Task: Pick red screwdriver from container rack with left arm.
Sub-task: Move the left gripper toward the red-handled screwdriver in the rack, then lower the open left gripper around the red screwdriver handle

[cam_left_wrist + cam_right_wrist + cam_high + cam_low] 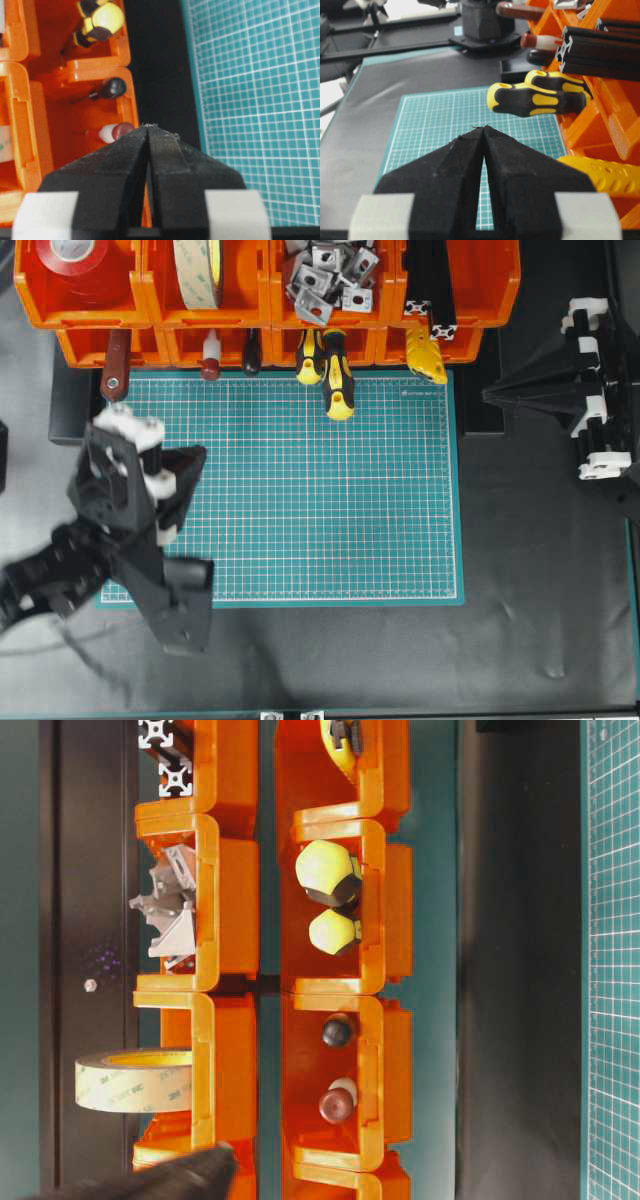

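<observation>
The red screwdriver (210, 360) lies in a lower bin of the orange container rack (150, 302), its white band and dark-red end poking out over the front edge. In the left wrist view the red screwdriver (114, 132) sits just left of and beyond my left gripper (149, 126), apart from it. The left gripper (198, 454) is shut and empty, raised over the mat's left side, below the rack. The right gripper (490, 395) is shut and empty at the right, off the mat. In the right wrist view, the red screwdriver (540, 41) is far beyond the right gripper (483, 128).
A dark-handled tool (251, 352) shares the red screwdriver's bin. Two yellow-and-black screwdrivers (327, 370) stick out of the adjacent bin over the green cutting mat (300, 500). A brown flat-handled tool (115, 365) hangs at far left. Upper bins hold tape rolls (198, 270) and metal brackets (330, 275).
</observation>
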You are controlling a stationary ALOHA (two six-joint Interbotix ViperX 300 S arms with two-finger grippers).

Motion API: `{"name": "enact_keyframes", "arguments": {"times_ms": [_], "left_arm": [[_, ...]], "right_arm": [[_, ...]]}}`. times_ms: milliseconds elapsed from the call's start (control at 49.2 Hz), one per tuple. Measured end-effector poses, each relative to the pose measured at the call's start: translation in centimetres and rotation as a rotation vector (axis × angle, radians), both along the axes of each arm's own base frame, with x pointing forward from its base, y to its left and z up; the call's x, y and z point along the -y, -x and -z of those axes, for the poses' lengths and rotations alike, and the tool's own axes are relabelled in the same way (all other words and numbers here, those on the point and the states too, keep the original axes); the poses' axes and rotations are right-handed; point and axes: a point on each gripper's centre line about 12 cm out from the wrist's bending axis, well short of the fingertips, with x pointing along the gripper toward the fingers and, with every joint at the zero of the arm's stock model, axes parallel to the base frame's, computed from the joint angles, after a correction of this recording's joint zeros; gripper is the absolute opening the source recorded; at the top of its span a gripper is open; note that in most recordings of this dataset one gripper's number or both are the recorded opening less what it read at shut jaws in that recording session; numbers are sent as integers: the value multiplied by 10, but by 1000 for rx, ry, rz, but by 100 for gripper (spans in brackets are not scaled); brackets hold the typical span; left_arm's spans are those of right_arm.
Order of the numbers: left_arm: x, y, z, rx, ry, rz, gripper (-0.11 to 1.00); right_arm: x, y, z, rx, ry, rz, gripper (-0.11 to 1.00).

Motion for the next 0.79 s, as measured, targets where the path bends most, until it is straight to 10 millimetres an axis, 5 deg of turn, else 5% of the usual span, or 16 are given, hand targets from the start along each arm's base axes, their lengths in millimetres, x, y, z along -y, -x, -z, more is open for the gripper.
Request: {"name": "enact_keyframes", "arguments": {"times_ms": [203, 793], "left_arm": [[4, -11, 25, -59, -67, -48, 0], [-26, -30, 22, -60, -76, -174, 0]], "right_arm": [[0, 2, 4, -38, 0, 0, 0], [-4, 4, 9, -81, 12, -22, 0]]}}
